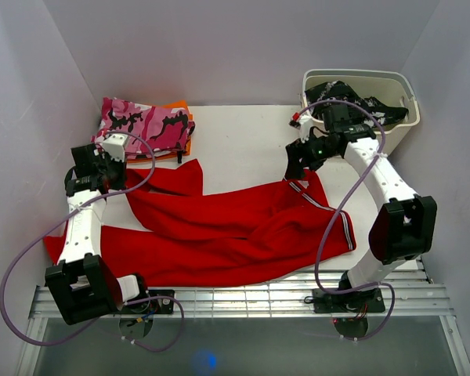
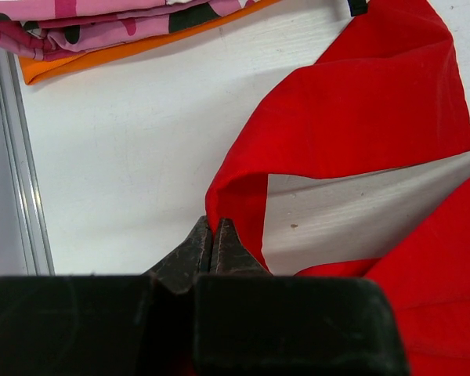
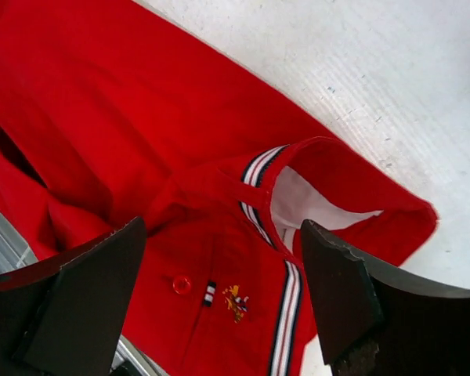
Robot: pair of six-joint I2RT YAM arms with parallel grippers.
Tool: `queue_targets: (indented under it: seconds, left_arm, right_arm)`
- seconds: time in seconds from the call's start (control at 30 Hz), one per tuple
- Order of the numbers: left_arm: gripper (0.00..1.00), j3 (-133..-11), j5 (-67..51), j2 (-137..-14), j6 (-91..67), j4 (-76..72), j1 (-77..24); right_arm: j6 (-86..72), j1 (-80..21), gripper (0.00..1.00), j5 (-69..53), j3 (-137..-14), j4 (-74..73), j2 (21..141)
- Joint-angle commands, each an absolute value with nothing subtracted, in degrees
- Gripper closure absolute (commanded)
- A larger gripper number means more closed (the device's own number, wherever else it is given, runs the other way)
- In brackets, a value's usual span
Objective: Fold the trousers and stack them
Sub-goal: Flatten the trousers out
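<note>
The bright-red trousers [image 1: 243, 227] lie spread across the white table, with the striped waistband at the right. My left gripper [image 1: 110, 178] is at the left, by a folded-over trouser leg. In the left wrist view its jaws [image 2: 211, 225] are shut and pinch the edge of that red leg fold [image 2: 243, 196]. My right gripper [image 1: 299, 166] hovers over the waistband's far corner. In the right wrist view it [image 3: 223, 270] is open and empty, with the striped waistband, button and small logo [image 3: 236, 301] between its fingers.
A pink camouflage garment [image 1: 145, 124] lies on an orange one at the back left, and also shows in the left wrist view [image 2: 102, 23]. A white bin [image 1: 403, 86] at the back right holds a black-and-white garment [image 1: 346, 95]. A metal rail [image 1: 243, 298] runs along the front edge.
</note>
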State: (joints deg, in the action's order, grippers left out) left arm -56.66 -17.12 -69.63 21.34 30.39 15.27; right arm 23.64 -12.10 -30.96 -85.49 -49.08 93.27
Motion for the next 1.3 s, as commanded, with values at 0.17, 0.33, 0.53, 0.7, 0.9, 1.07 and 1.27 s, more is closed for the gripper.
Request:
queue_targets:
  seconds: [0.17,0.33,0.53,0.7,0.9,1.07,1.27]
  left_arm:
    - [1.0,-55.72,-17.84,-67.76,20.13,30.15,15.38]
    - [1.0,-55.9,-16.96,-67.85,20.3,30.06,15.38]
    - [1.0,-56.69,-15.91,-67.85,18.03,27.87,15.38]
    - [1.0,-56.69,-16.08,-66.62,15.12,25.76,15.38]
    - [0.97,-52.83,-15.12,-70.3,12.66,26.19,15.38]
    - [0.57,-55.89,-18.88,-74.44,10.29,29.18,15.38]
    - [0.16,-60.45,-31.53,-69.62,13.96,32.41,15.38]
  right_arm:
    - [12.66,-17.31,0.18,-21.63,-77.52,-36.74,96.93]
    - [13.88,-15.74,0.65,-19.32,-78.92,-36.83,99.23]
    - [21.08,-6.43,0.92,-21.43,-82.61,-38.93,90.81]
    - [33.9,4.55,0.92,-23.99,-77.1,-41.92,79.56]
    - [49.03,9.57,0.83,-17.07,-55.33,-35.7,69.53]
    - [45.28,10.63,0.29,-14.76,-53.78,-33.66,72.49]
    - [37.62,11.07,0.24,-14.59,-66.34,-34.19,80.67]
